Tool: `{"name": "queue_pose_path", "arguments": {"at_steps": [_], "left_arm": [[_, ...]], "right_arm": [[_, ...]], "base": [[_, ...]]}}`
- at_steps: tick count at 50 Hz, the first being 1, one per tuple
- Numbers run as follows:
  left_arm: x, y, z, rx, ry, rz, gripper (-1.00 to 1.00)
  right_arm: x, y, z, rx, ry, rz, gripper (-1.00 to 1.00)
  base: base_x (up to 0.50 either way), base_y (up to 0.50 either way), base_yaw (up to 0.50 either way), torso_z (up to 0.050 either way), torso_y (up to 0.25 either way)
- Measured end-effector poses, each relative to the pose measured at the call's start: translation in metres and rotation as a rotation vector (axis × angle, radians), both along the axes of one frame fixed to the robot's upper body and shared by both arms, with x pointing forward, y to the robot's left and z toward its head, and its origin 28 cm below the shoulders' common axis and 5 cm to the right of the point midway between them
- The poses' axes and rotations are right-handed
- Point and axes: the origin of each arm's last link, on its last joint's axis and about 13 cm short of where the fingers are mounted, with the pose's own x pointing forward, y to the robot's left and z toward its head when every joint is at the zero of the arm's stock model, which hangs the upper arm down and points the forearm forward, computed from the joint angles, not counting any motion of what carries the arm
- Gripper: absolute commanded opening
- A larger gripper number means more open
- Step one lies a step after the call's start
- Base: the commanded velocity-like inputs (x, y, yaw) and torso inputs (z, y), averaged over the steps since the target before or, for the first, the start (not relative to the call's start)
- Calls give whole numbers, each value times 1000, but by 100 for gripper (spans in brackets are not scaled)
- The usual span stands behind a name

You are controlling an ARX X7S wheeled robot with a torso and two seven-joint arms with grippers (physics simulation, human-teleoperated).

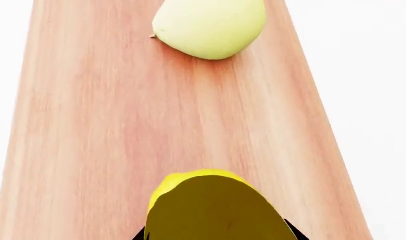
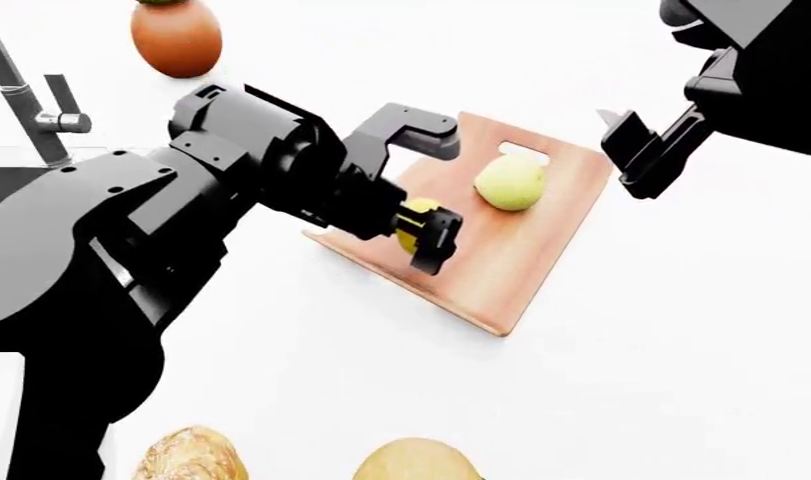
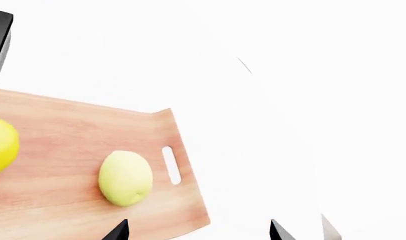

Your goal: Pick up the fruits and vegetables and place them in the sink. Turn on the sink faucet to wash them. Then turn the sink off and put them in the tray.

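Observation:
The reddish-brown wooden tray (image 2: 519,275) lies on the white counter. The pale yellow-green fruit (image 2: 511,184) rests on it near the handle cutout; it also shows in the left wrist view (image 1: 210,25) and the right wrist view (image 3: 125,177). My left gripper (image 2: 435,205) is over the tray's near half, shut on the bright yellow lemon (image 2: 416,220), which fills the space between the jaws in the left wrist view (image 1: 210,210). My right gripper (image 2: 635,150) is open and empty, raised beside the tray's far right corner (image 3: 182,200).
The grey faucet (image 2: 18,80) with its side lever stands at far left, the orange-brown fruit (image 2: 176,38) behind it. The sink is mostly hidden by my left arm. Two tan food items (image 2: 192,455) (image 2: 416,462) sit at the counter's near edge.

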Motion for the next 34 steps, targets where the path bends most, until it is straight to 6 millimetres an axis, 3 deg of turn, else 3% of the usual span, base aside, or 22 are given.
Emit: {"name": "queue_pose_path", "arguments": {"at_steps": [2,3,24,34], "left_arm": [[0,-1,0,-5,-3,-3,-100],[0,-1,0,-6,-5,-4,100],[0,-6,3,-29,-26,-23,100],[0,-5,26,-47,-76,-18,100]], "right_arm": [[0,0,0,0,0,1,100],[0,0,0,1,0,1,100],[2,0,-3,2,4,4,100],[-5,-4,0,-10,2,-11,100]], "base": [[0,0,0,0,0],[0,0,0,0,0],[0,0,0,0,0],[0,0,0,0,0]]}}
